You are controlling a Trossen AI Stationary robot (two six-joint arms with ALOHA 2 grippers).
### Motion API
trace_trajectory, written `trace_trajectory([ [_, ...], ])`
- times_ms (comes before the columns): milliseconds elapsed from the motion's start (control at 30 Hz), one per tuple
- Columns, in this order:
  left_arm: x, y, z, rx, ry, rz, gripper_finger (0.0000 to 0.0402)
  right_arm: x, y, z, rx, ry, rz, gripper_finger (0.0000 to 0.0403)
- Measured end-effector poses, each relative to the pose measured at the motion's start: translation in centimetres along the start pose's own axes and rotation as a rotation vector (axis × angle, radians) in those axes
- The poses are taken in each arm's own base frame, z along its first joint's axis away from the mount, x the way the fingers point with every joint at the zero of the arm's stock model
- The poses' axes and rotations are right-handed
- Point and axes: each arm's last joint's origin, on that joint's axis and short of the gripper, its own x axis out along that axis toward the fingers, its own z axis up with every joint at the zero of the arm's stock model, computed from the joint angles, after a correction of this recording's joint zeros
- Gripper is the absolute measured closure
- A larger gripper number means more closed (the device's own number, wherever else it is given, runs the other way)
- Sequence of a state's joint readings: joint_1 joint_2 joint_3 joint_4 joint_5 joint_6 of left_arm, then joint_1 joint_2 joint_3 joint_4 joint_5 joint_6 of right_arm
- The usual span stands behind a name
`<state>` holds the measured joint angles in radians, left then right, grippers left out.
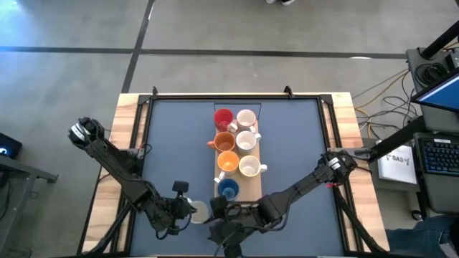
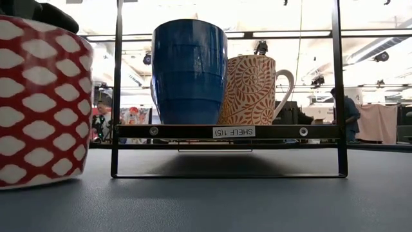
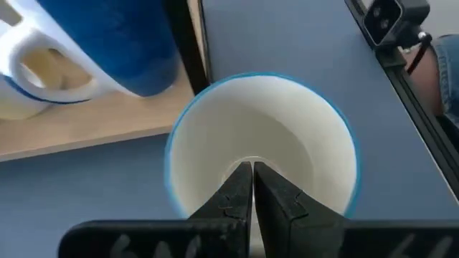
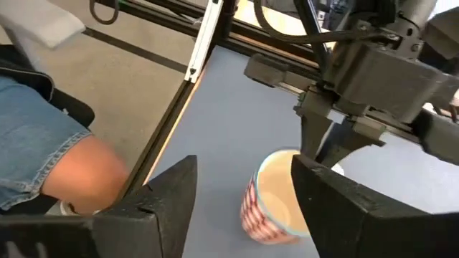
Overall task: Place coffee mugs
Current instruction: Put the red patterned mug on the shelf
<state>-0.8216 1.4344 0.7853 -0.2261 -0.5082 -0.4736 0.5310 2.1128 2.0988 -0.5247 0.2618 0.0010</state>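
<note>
A red mug with a white pattern (image 2: 38,103) and a white inside (image 3: 262,136) sits upright at the table's near edge (image 1: 199,211), beside the wooden shelf board (image 1: 252,190). My left gripper (image 1: 188,208) is shut at its rim. My right gripper (image 4: 244,208) stands open just right of this mug (image 4: 269,201), its fingers apart from it. On the board stand several mugs in two rows: red (image 1: 223,117), orange (image 1: 227,160), white (image 1: 249,167) and, nearest, blue (image 1: 228,189). The low view shows the blue mug (image 2: 188,71) and an orange patterned one (image 2: 251,90) on the shelf (image 2: 193,131). My left gripper's fingers (image 3: 276,197) meet at the mug's rim (image 3: 215,168) on the side facing that arm, slanting down from the table's left. The fingers themselves hide which part they pinch. The mug stands with its mouth up; its base is low at the table top.
A person's leg in jeans (image 4: 43,150) is close beyond the table's near edge. Black frame rails (image 1: 147,136) run along the mat's sides, and the shelf's black posts (image 2: 117,90) stand upright. Open blue mat (image 1: 179,150) lies left and right of the board.
</note>
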Motion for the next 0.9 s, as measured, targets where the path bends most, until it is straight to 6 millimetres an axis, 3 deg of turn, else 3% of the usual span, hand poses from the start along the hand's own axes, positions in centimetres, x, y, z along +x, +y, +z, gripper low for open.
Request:
trace_trajectory([
  [167, 0.4, -0.3, -0.3, 0.018, 0.033, -0.019, 0.0402, -0.4, 1.9, -0.3, 0.015, 0.006, 0.023, 0.0178],
  [500, -1.5, -0.6, 2.7, 0.132, 0.013, -0.004, 0.0402, -0.4, 4.3, -1.6, 0.126, 0.038, -0.011, 0.0188],
  [733, -3.0, 1.2, 2.5, 0.280, 0.123, 0.326, 0.0402, 0.0, 4.4, -2.2, 0.161, 0.040, -0.053, 0.0188],
  [900, -2.0, 2.9, 0.5, 0.327, 0.169, 0.462, 0.0402, 0.1, 4.3, -1.9, 0.157, 0.004, -0.065, 0.0188],
])
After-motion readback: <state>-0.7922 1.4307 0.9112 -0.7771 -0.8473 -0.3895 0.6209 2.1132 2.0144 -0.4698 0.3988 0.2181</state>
